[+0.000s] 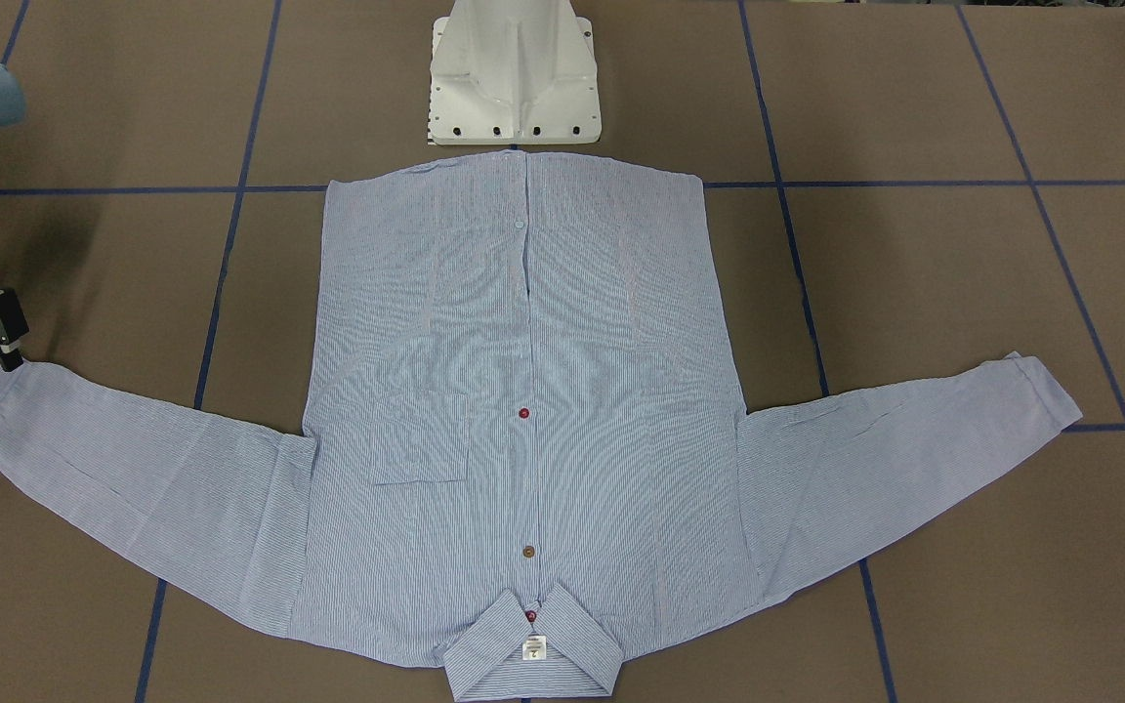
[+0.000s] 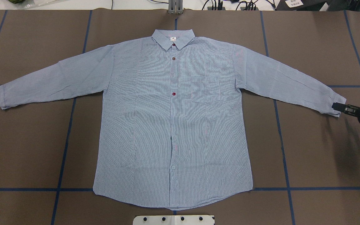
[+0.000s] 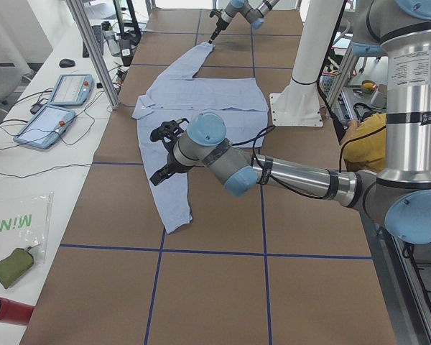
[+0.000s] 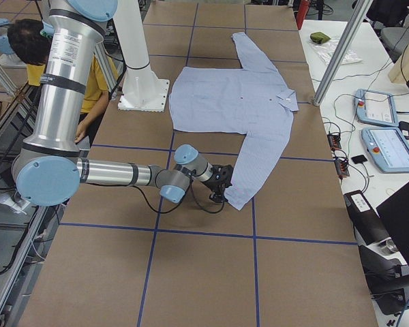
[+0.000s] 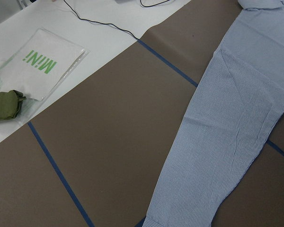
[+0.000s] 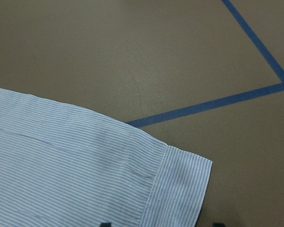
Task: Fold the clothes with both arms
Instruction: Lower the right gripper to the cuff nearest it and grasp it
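The shirt (image 2: 173, 125) lies flat and front-up in the middle of the worktop (image 2: 317, 156). Its hem is toward the edge where the white pedestal (image 1: 514, 73) stands, and its collar (image 2: 173, 39) is toward the opposite edge. The chest pocket (image 2: 205, 90) faces up. Both sleeves are spread out toward the two ends of the worktop, slanting a little toward the robot's edge.

The right gripper (image 2: 337, 106) sits low near the worktop's right end, at the cuff (image 6: 180, 184) of the sleeve there, touching it or just short of it. In the right wrist view two dark fingertips (image 6: 104, 224) show at the bottom edge, well apart, with the end of the cuff lying between them. The jaws therefore appear to stand wide with nothing clamped, though very little of them shows.

The left gripper (image 3: 158, 154) shows only in the side view from the worktop's left end, hanging above the other sleeve (image 5: 227, 142) part way along it. Its jaws are wide open.

On the white surface beside the far edge lie a clear bag with green lettering (image 5: 47, 59) and a green pouch (image 5: 4, 106). A person in a yellow top (image 4: 90, 95) is behind the robot's edge.
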`<state>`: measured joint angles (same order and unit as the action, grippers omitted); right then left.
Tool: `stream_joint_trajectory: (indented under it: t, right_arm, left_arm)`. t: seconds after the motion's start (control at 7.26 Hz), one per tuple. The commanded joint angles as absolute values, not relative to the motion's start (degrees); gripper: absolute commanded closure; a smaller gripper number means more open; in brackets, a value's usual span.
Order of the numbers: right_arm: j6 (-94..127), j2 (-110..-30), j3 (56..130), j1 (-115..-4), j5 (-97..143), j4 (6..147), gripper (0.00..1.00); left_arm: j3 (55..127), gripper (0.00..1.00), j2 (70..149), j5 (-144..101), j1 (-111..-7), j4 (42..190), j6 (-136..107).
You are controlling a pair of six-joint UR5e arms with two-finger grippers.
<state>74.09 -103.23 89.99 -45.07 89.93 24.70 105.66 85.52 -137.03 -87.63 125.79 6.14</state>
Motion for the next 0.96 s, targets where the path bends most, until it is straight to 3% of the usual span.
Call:
stream_joint_trajectory:
  t: [0.0,0.14,0.41,0.55,0.69,0.83]
  right_arm:
    - [74.7,-102.2,88.4,-43.3,87.8,24.6,0.25]
    - [74.9,-102.3,88.3,-43.0,87.6,24.6,0.27]
    - [75.7,-102.3,88.3,-42.1,86.6,24.6,0.42]
    - [76.9,-102.3,88.3,-41.8,86.5,24.6,0.59]
    - [77.2,-102.4,88.3,-41.7,86.5,24.6,0.87]
    - [77.1,-102.5,88.6,-41.7,86.5,24.6,1.0]
  left_arm:
    - [105.8,0.0,85.1,-137.1,-87.6,125.9,6.2]
    - [106.0,0.0,85.0,-137.1,-87.6,125.9,6.2]
    - [106.0,0.0,85.0,-137.1,-87.7,125.9,6.2]
    - [106.1,0.0,85.0,-137.1,-87.6,125.9,6.2]
    - [106.0,0.0,85.0,-137.1,-87.6,125.9,6.2]
    - [106.0,0.0,85.0,-137.1,-87.6,125.9,6.2]
